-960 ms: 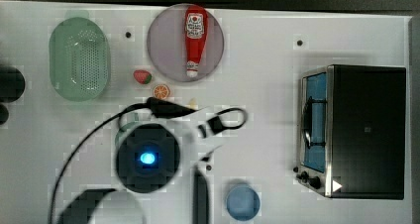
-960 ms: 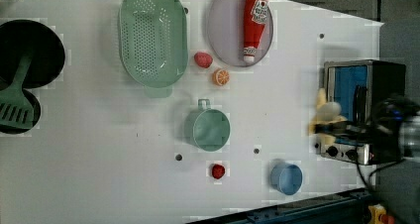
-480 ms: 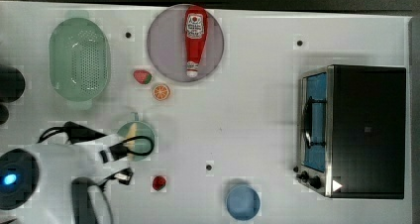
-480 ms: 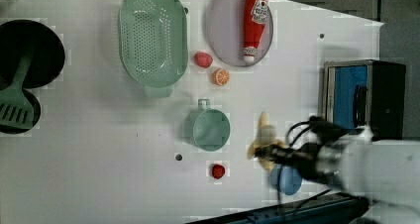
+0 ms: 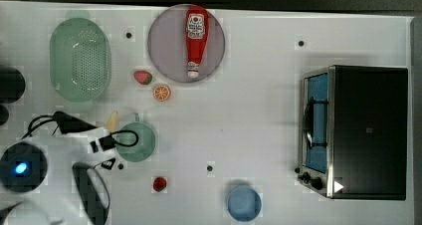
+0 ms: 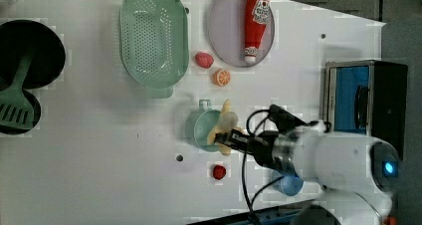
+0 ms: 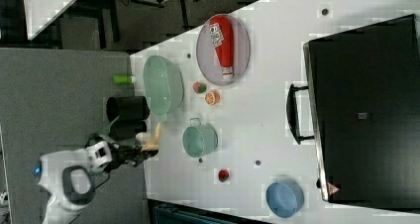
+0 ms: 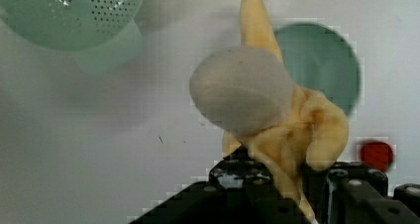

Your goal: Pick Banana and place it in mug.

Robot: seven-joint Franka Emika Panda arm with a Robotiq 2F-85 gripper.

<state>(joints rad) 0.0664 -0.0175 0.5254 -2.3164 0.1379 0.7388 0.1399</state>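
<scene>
Gripper (image 6: 233, 137): clenched on the banana (image 6: 225, 126), a peeled yellow toy held clear of the table (image 5: 259, 110). Position: in the left view, banana overlaps the right rim of the teal mug (image 6: 204, 129), having travelled there from beside the toaster oven (image 6: 366, 103) a second ago. Meaning: carry stage nearly finished; lowering and release remain. Nearby: green colander (image 6: 154, 36), red strawberry (image 6: 218, 172), orange slice (image 6: 222, 77).
</scene>
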